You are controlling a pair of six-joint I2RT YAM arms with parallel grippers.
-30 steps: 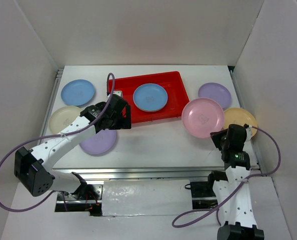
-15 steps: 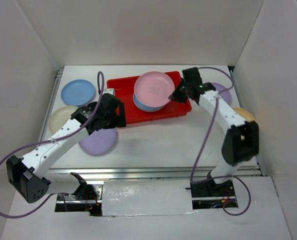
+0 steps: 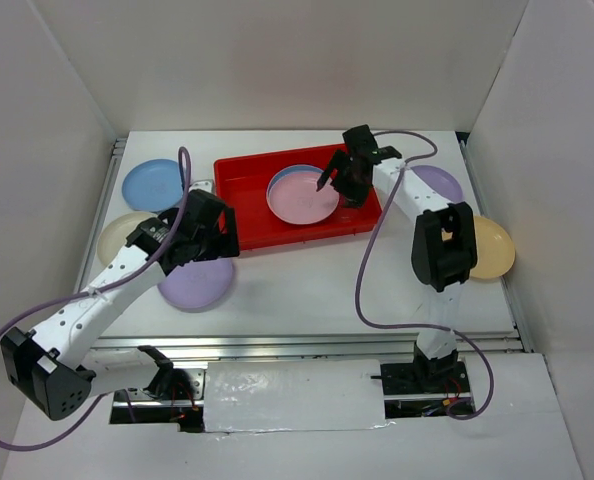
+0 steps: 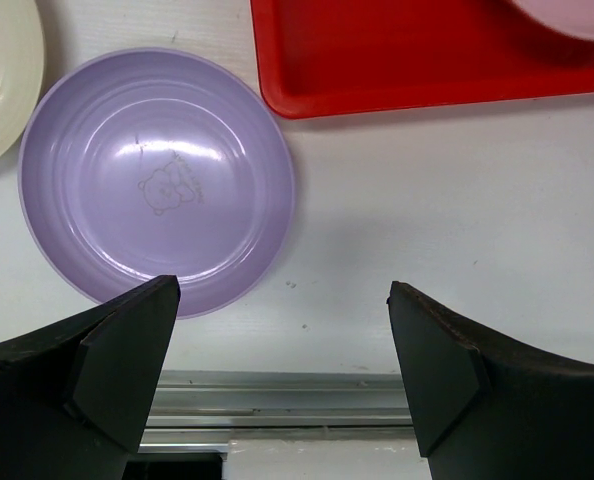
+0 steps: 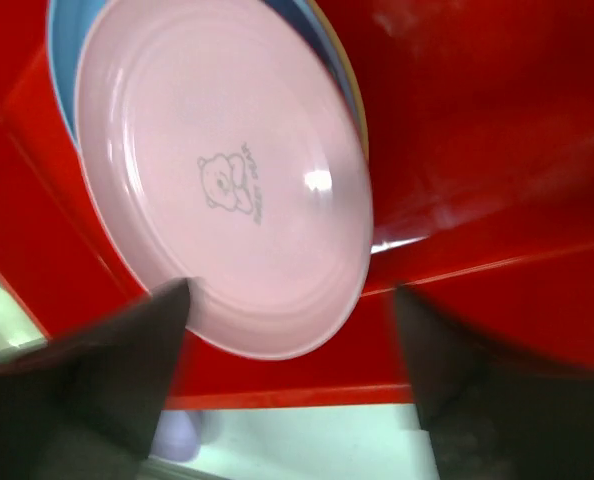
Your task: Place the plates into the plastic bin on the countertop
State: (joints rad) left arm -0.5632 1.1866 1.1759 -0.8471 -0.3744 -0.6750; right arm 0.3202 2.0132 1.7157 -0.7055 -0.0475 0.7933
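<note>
From above I see my right gripper (image 3: 339, 183), fingers spread, over the right edge of a pink plate (image 3: 299, 198) lying in the red bin (image 3: 239, 208), while my left gripper (image 3: 209, 240) hangs beside a purple plate (image 3: 192, 285) on the countertop (image 3: 307, 280).

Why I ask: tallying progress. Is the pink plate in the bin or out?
In. The pink plate lies inside the red bin, atop a blue plate.
</note>
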